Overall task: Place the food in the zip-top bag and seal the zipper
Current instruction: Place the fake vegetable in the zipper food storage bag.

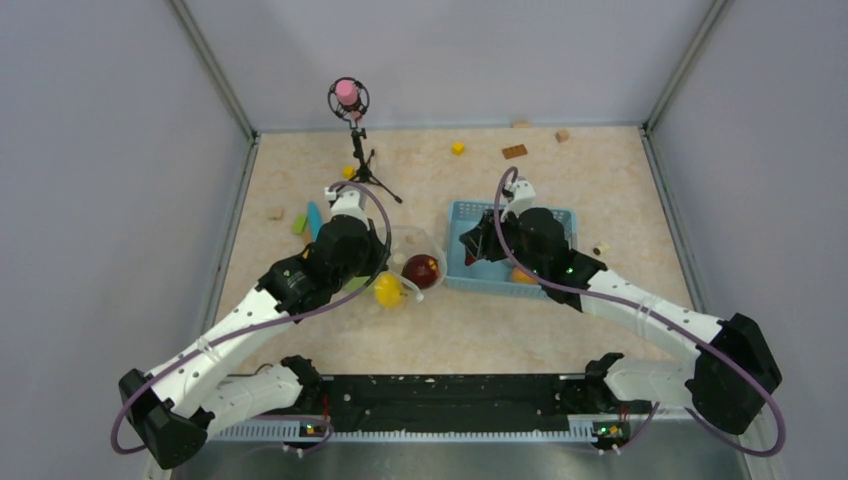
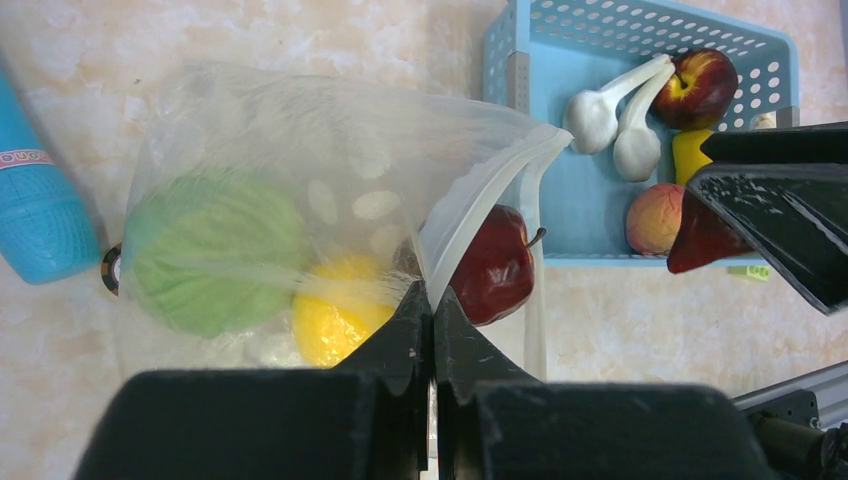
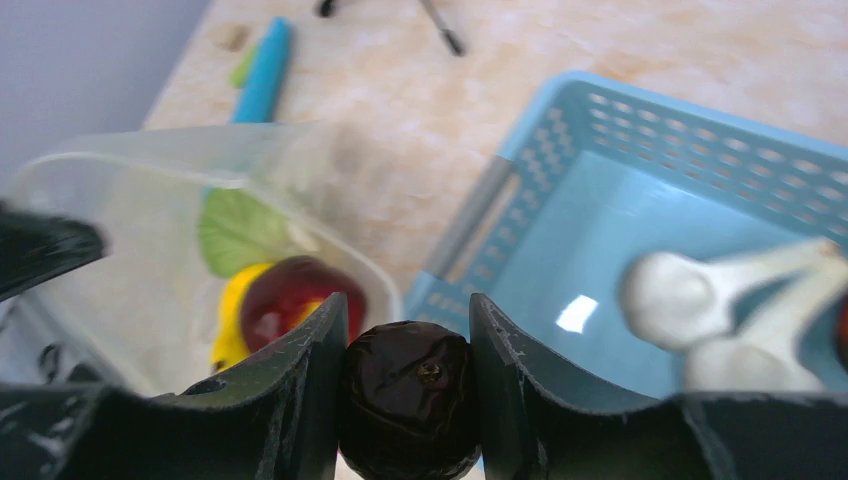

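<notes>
While the left gripper (image 2: 433,300) is pinched on the near rim of the zip-top bag (image 2: 300,150), its jaws pressed together with only the plastic between them, the right gripper (image 3: 407,340) clamps a dark red fruit (image 3: 405,400) between its fingers, over the left wall of the blue basket (image 3: 640,250) and just right of the bag's mouth. The zipper (image 2: 485,185) is unsealed, and the mouth gapes toward the basket. Inside the bag a green round fruit (image 2: 215,255) and a yellow piece (image 2: 335,315) lie touching, and a dark red apple (image 2: 492,265) sits right at the mouth. The bag lies on the table (image 1: 560,330) just left of the basket. In the basket rest a white piece (image 2: 610,115), a red apple (image 2: 697,88), an orange-peach fruit (image 2: 655,218) and a yellow fruit (image 2: 690,155). A blue tube (image 2: 35,200) lies left of the bag, and a microphone stand (image 1: 350,100) rises at the far side.
</notes>
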